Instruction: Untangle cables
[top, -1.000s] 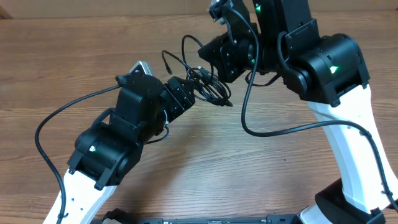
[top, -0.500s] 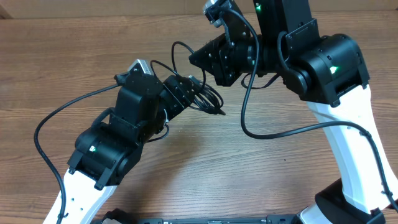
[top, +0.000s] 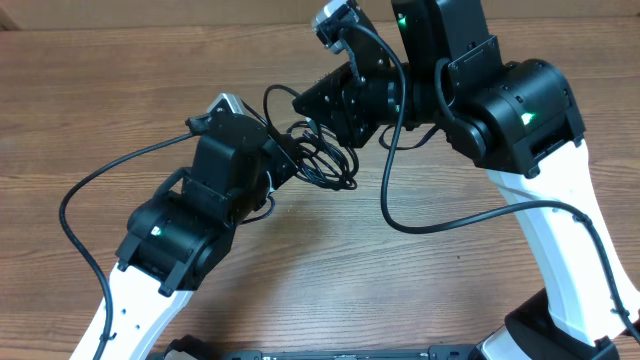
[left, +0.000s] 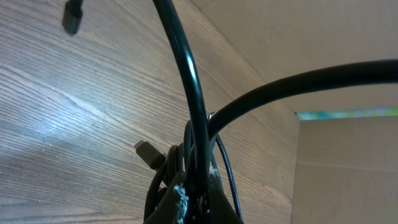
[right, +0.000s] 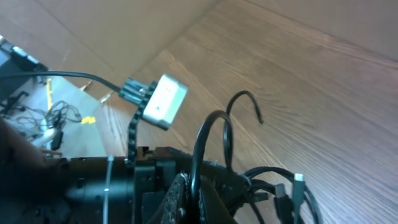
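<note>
So, the cables (top: 328, 160) are bunched into one tangled knot of loops just past the middle of the table (top: 120, 90), toward 12 o'clock in the overhead view. The knot is lifted off the wood.

The left gripper (top: 287, 160) is brought in from 7 o'clock. Its jaws are pressed together on the cords at the 9 o'clock edge of the bundle. In the left wrist view a few strands are seen squeezed right between the fingertips, with one cord running up toward 12 and a thicker-looking one arcing off toward 2 o'clock.

The right gripper (top: 305, 102) is reached in from 4 o'clock and parked at roughly 11 o'clock of the knot. Its jaws are clamped too, with a cord pinched between them. In the right wrist view a loop is seen rising from between the fingers toward 12.

A dark plug end (left: 73, 15) is caught at 11 o'clock in the left wrist view, and a paler plug (left: 144, 150) is poking out of the bundle at 9 o'clock. A cardboard wall (left: 280, 37) is seen beyond the table edge. The left arm's silver wrist camera (right: 163, 101) is visible at 10 o'clock in the right wrist view. A thick black lead (top: 400, 205) of the right arm is draped at 4 o'clock of the knot.
</note>
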